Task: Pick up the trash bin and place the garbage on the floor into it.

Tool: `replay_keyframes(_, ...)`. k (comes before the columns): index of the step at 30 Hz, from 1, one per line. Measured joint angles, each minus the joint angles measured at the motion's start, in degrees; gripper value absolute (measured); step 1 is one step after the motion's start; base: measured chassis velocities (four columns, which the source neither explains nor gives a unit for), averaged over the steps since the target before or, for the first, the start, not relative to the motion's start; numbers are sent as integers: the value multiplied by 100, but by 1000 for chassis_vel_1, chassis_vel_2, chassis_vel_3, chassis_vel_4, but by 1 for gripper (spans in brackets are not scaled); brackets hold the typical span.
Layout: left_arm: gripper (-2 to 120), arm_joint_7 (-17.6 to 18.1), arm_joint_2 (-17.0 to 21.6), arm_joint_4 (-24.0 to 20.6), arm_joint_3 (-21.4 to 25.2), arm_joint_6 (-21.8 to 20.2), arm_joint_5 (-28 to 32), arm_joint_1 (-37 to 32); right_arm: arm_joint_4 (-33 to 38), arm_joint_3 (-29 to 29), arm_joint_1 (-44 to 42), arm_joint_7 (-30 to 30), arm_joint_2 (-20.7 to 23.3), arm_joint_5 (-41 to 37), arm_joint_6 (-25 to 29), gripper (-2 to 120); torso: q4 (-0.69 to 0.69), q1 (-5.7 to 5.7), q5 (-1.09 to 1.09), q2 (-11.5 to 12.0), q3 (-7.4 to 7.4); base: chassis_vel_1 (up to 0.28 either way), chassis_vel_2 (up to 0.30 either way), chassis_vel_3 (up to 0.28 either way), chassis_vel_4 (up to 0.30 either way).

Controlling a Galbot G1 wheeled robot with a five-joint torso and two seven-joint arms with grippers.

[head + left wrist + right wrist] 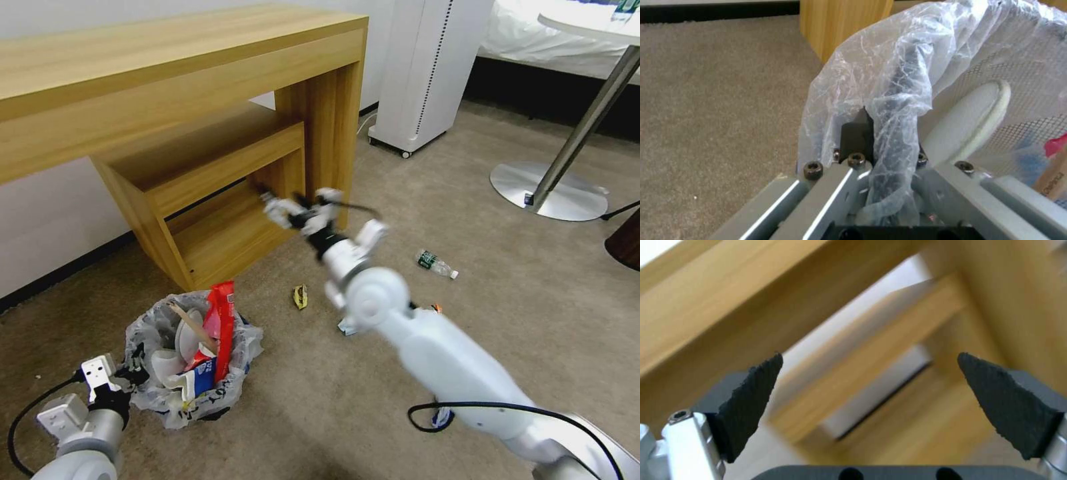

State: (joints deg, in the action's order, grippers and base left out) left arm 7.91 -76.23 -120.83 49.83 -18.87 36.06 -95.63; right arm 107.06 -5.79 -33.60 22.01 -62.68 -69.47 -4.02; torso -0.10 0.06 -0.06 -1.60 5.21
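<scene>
On the tan floor (507,320) by the wooden desk (200,133), your left gripper (130,373) is clamped on the bin (193,353) rim. Your right gripper (300,207) hangs wide open and empty; lower it squarely over the yellow wrapper (301,296) before closing.

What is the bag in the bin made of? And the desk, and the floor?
The bag looks like thin clear plastic: it is crinkly, shiny and see-through. The left gripper is shut on the bin's bagged rim. The desk looks like smooth light wood, or a wood-look coating, with grain lines. The floor looks like short, fuzzy tan carpet.
</scene>
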Motion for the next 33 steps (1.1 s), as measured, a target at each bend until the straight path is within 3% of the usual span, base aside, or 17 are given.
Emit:
replay_keyframes(4,1,1,66,12,-27,-1,43,42,125,579,-343,21,523,140,-49,100,0,0,1,0,0,0,0,0,0)
replay_keyframes(8,1,2,71,12,-60,-3,57,84,222,894,-599,-23,692,230,-67,100,0,0,0,0,0,0,0,0,0)
replay_keyframes(11,1,-3,69,44,-117,-7,52,126,451,1706,-1462,-123,780,457,-103,100,1,0,1,0,-1,0,0,0,0)
replay_keyframes(12,1,-3,69,44,-117,-7,52,126,451,1706,-1462,-123,780,457,-103,100,1,0,1,0,-1,0,0,0,0)
replay_keyframes(15,1,-19,76,69,-157,-13,44,157,780,2386,-2231,-82,699,529,-165,100,0,0,0,0,0,0,0,0,0)
replay_keyframes(22,1,-46,70,142,-224,-16,3,211,1073,3094,-3371,-20,382,809,-265,100,0,0,0,0,-1,0,0,0,0)
replay_keyframes(29,1,-97,82,192,-220,6,-16,215,974,3224,-4093,393,-19,912,-374,100,1,0,-1,0,-1,0,0,0,0)
replay_keyframes(33,1,-99,60,221,-225,14,-19,218,776,3328,-4347,642,-299,595,-576,100,1,0,-1,0,-1,0,0,0,0)
